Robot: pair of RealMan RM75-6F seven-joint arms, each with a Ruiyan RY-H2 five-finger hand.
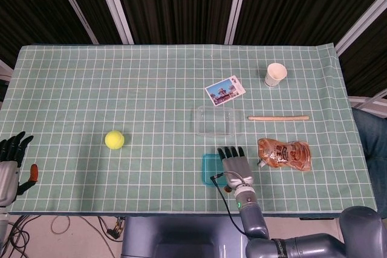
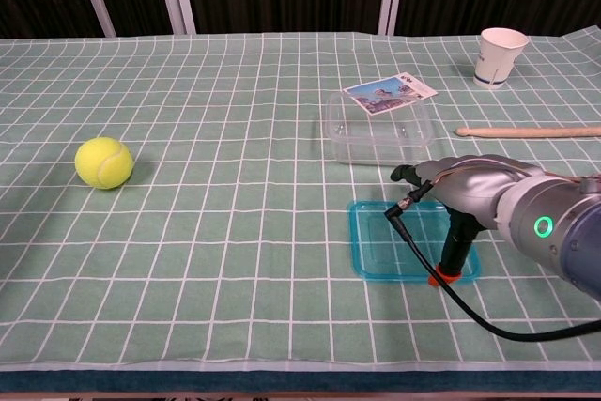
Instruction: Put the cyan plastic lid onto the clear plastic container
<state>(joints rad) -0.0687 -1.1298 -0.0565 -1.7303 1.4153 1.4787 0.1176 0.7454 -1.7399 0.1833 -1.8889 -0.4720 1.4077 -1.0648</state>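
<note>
The cyan lid (image 1: 209,168) (image 2: 390,241) lies flat on the checked cloth near the table's front edge. My right hand (image 1: 233,162) (image 2: 470,194) hovers over the lid's right half with its fingers stretched forward and apart. Its orange-tipped thumb points down at the lid's near right rim. It holds nothing. The clear container (image 1: 215,121) (image 2: 378,129) stands open-topped just beyond the lid. My left hand (image 1: 11,164) hangs off the table's front left corner, fingers spread and empty, seen only in the head view.
A yellow tennis ball (image 1: 114,140) (image 2: 103,162) sits to the left. A postcard (image 1: 225,90) lies flat just beyond the container's far edge. A paper cup (image 1: 276,75), a wooden stick (image 1: 278,118) and a brown snack bag (image 1: 284,153) lie to the right.
</note>
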